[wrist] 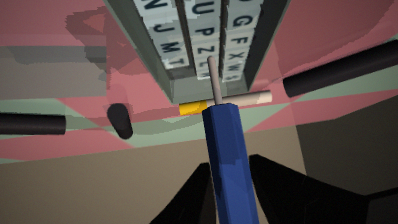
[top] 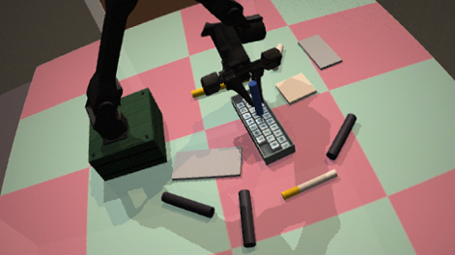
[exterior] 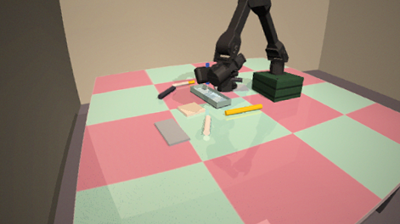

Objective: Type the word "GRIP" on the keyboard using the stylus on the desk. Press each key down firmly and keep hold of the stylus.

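Note:
My gripper (top: pixel 255 99) (wrist: pixel 229 167) is shut on the blue stylus (top: pixel 254 88) (exterior: pixel 207 64) (wrist: pixel 227 135), which stands nearly upright with its thin grey tip down. The long grey keyboard (top: pixel 279 154) (exterior: pixel 224 103) (wrist: pixel 187 91) lies under it with three columns of pale keys. In the wrist view the tip overlaps the middle column beside the Z key, over a partly hidden key below it. The P key (wrist: pixel 202 31) is farther up that column, and the G key (wrist: pixel 241 21) is in the right column. Contact between tip and keys cannot be told. I and R cannot be made out.
The arm stands on a dark green block (top: pixel 125 121) (exterior: pixel 278 86). A grey plate (top: pixel 208 164) and a beige tile (top: pixel 296 88) (exterior: pixel 191 109) flank the keyboard. Several black rods and a yellow-and-white stick (top: pixel 309 185) (wrist: pixel 255 98) lie beyond its near end, a yellow rod (exterior: pixel 243 110) beyond the other.

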`<state>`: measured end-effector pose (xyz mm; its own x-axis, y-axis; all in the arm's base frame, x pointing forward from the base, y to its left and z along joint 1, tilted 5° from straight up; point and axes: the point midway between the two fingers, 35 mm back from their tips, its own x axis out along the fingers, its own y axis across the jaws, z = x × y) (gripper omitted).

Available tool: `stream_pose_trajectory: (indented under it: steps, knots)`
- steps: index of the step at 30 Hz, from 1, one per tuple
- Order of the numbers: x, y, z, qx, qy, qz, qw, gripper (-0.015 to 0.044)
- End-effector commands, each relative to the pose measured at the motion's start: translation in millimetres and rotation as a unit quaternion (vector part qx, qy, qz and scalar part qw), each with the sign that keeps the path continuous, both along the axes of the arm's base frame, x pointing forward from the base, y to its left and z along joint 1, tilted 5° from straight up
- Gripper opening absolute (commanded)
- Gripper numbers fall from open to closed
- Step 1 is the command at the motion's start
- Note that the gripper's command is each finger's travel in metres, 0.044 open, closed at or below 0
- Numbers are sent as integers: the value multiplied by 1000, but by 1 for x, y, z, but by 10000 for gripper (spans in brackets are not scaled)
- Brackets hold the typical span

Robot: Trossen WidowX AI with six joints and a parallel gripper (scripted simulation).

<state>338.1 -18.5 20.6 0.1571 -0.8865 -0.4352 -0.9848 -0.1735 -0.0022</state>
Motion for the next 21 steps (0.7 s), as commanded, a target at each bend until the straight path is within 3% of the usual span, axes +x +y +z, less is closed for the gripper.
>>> stream_pose_trajectory:
  steps: [1, 21]
  knots:
    - [0, -2, 1, -4, 0, 2, 1000, 81]
    - [0, -2, -9, -4, 0, 2, 1000, 81]
